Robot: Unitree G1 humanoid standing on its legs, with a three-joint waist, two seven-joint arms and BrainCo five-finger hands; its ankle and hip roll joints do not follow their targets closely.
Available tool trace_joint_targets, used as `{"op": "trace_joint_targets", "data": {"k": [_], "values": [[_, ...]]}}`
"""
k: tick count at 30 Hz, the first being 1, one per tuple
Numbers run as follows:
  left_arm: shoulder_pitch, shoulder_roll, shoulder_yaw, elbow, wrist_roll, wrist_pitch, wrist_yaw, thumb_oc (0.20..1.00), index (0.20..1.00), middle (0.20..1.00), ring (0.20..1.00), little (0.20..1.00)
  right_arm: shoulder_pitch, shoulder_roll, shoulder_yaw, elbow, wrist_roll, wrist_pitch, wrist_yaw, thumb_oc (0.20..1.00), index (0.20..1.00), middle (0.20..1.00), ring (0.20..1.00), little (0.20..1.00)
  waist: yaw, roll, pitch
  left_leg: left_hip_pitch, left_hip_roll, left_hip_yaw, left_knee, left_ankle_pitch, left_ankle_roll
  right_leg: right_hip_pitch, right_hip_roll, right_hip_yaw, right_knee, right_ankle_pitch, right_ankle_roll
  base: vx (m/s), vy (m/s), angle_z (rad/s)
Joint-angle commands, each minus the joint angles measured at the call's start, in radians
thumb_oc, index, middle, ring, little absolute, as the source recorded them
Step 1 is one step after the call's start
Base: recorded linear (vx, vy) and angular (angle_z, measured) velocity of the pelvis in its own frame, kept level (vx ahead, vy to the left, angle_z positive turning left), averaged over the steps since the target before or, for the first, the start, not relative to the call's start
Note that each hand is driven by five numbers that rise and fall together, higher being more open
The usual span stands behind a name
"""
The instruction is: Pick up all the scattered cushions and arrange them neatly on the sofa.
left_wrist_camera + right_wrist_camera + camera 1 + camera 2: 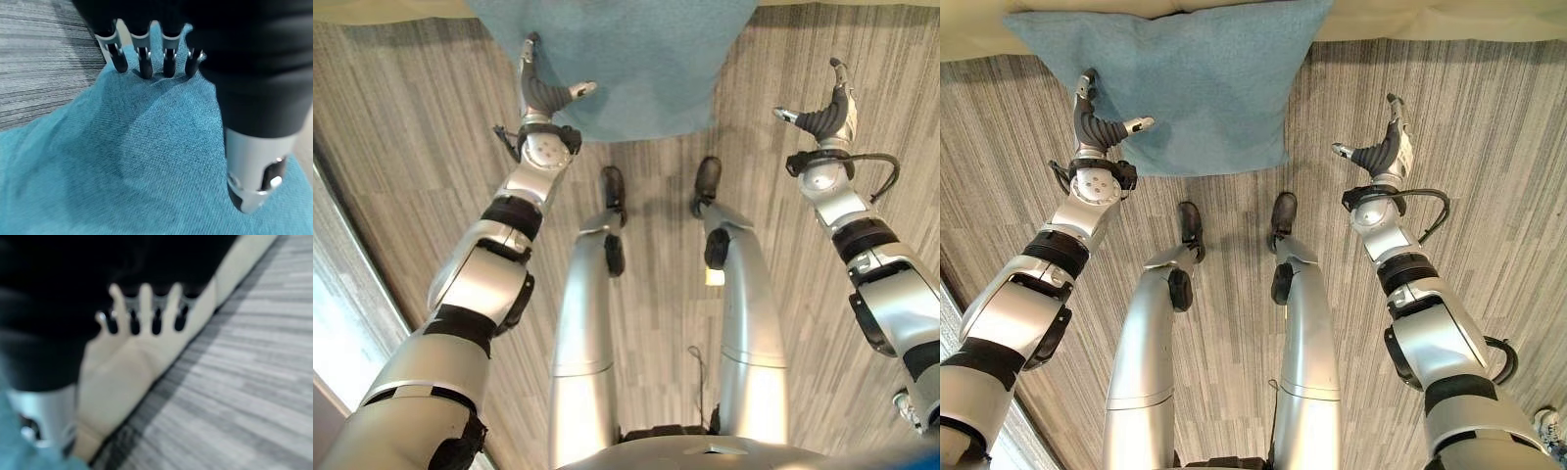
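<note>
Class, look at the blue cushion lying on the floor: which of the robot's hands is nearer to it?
The left. The left hand is over the blue cushion's near left corner, fingers open just above the fabric. The right hand hangs open over bare floor, off the cushion's right edge.

No text, label, number or sign can be read anywhere in these views; the blue cushion shows plain woven cloth, the striped grey floor carries only its grain, and the cream sofa base is bare.
</note>
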Motion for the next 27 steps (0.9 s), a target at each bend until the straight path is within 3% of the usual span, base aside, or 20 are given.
{"op": "trace_joint_targets", "data": {"k": [1, 6, 10, 18, 23, 27], "values": [[0.025, 0.001, 0.037, 0.061, -0.040, -0.001, 0.051, 1.000, 1.000, 1.000, 1.000, 1.000, 0.068, -0.016, 0.016, -0.048, 0.020, -0.031, -0.043, 1.000, 1.000, 1.000, 1.000, 1.000, 0.000, 0.002, -0.107, 0.012, -0.045, -0.058, 0.002, -0.080, -0.011, 0.067, -0.023, 0.027, 0.004, -0.053, 0.108, 0.04, 0.057, -0.01], [0.016, 0.012, 0.092, -0.005, -0.057, -0.019, 0.168, 1.000, 1.000, 1.000, 1.000, 1.000, 0.073, -0.034, -0.011, -0.129, 0.004, -0.029, -0.082, 1.000, 1.000, 1.000, 1.000, 1.000, -0.001, -0.004, -0.099, -0.018, -0.062, -0.077, -0.008, -0.071, -0.015, 0.047, -0.032, 0.030, -0.020, -0.029, 0.128, 0.04, 0.009, -0.01], [0.068, 0.016, 0.138, -0.096, -0.055, -0.054, 0.240, 1.000, 1.000, 1.000, 1.000, 1.000, 0.110, -0.054, -0.041, -0.168, -0.023, -0.035, -0.095, 1.000, 1.000, 1.000, 1.000, 1.000, 0.005, -0.004, -0.101, -0.009, -0.080, -0.082, -0.037, -0.058, -0.020, 0.056, -0.037, 0.022, -0.033, -0.033, 0.124, 0.01, 0.006, 0.05], [0.165, -0.011, 0.191, -0.163, -0.041, -0.059, 0.276, 1.000, 1.000, 1.000, 1.000, 1.000, 0.173, -0.050, -0.079, -0.182, -0.051, -0.040, -0.088, 1.000, 1.000, 1.000, 1.000, 1.000, 0.018, -0.005, -0.114, -0.011, -0.095, -0.109, -0.067, -0.033, -0.031, 0.062, -0.044, 0.002, -0.046, -0.033, 0.119, 0.00, -0.018, 0.04], [0.186, -0.012, 0.194, -0.171, -0.052, -0.058, 0.248, 1.000, 1.000, 1.000, 1.000, 1.000, 0.189, -0.057, -0.095, -0.197, -0.061, -0.035, -0.080, 1.000, 1.000, 1.000, 1.000, 1.000, 0.018, -0.003, -0.129, -0.035, -0.101, -0.121, -0.057, -0.027, -0.035, 0.049, -0.043, -0.004, -0.034, -0.034, 0.116, 0.00, -0.020, 0.09], [0.169, 0.004, 0.177, -0.184, -0.119, -0.097, 0.139, 1.000, 1.000, 1.000, 1.000, 1.000, 0.179, -0.071, -0.094, -0.208, -0.057, -0.045, -0.055, 1.000, 1.000, 1.000, 1.000, 1.000, 0.018, -0.003, -0.134, -0.042, -0.099, -0.123, -0.058, -0.026, -0.040, 0.042, -0.043, -0.006, -0.032, -0.034, 0.115, 0.00, 0.006, 0.01]]}}
